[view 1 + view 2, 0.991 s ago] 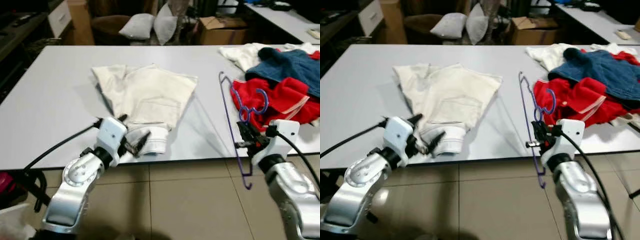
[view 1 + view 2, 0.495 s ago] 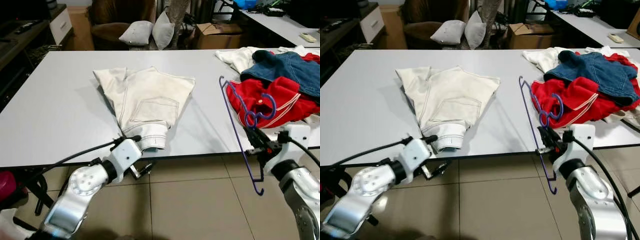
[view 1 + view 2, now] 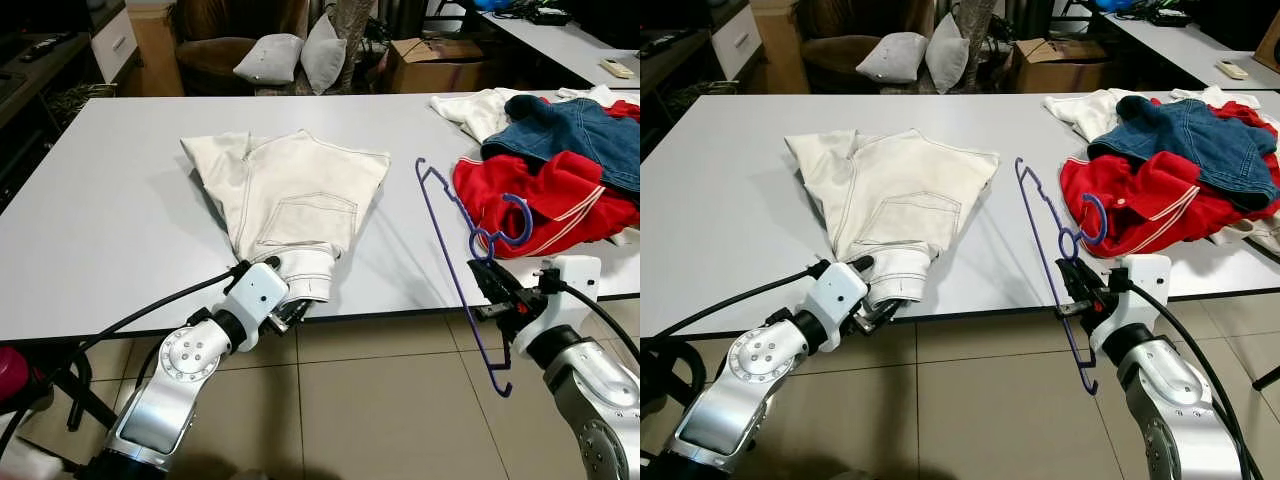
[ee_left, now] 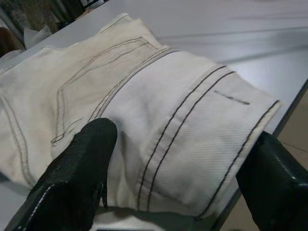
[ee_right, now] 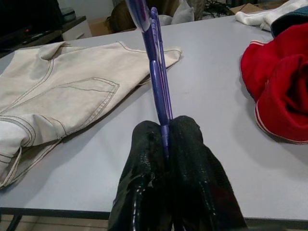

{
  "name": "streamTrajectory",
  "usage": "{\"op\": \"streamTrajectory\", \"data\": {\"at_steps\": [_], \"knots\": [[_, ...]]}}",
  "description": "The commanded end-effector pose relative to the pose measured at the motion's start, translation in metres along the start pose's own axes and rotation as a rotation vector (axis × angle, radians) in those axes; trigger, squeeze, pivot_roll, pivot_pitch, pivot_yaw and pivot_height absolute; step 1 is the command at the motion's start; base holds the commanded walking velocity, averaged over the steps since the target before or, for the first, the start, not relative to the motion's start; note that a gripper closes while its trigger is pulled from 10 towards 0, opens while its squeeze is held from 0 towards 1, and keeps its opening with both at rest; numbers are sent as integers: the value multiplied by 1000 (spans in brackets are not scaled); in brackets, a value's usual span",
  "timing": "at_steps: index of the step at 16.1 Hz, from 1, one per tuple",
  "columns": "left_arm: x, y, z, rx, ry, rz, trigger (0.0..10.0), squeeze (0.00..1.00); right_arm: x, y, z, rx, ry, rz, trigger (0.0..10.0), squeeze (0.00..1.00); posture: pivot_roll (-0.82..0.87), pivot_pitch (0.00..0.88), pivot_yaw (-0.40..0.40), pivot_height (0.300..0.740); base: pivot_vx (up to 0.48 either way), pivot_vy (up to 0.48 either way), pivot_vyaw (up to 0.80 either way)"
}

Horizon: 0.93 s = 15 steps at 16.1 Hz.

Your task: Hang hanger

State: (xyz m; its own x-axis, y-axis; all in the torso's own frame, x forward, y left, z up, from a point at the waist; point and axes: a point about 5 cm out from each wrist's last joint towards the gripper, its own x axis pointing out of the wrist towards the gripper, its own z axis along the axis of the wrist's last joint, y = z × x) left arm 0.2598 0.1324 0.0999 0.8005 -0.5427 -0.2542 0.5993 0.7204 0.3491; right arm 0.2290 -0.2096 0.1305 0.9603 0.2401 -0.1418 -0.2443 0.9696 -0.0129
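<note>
Grey counter (image 3: 100, 200) carries cream trousers (image 3: 295, 195) spread near its front edge, with a heap of red and denim clothes (image 3: 560, 160) well to my right. My left tool (image 4: 163, 192) stands apart, its black fingers (image 4: 77, 163) flanking the trousers' waistband at the counter edge. My right tool (image 5: 166, 144) is clamped on the purple wire hanger (image 3: 455, 240), held tilted at the counter's front edge. I judge the step is bringing hanger and trousers together; next I should grip the waistband. No writing is legible.
</note>
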Motion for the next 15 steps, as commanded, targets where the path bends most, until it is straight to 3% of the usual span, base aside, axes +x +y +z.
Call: {"op": "streamTrajectory", "data": {"at_steps": [1, 15], "knots": [[-3, 5, 0, -4, 0, 23, 0, 0, -1, -2, 5, -17, -25, -4, 10000, 0, -33, 0, -6, 740, 0, 0, 0], [-3, 20, 7, -113, -24, 82, 0, 0, -2, -2, 3, -31, -38, 23, 10000, 0, -28, 0, 1, 740, 0, 0, 0]]}}
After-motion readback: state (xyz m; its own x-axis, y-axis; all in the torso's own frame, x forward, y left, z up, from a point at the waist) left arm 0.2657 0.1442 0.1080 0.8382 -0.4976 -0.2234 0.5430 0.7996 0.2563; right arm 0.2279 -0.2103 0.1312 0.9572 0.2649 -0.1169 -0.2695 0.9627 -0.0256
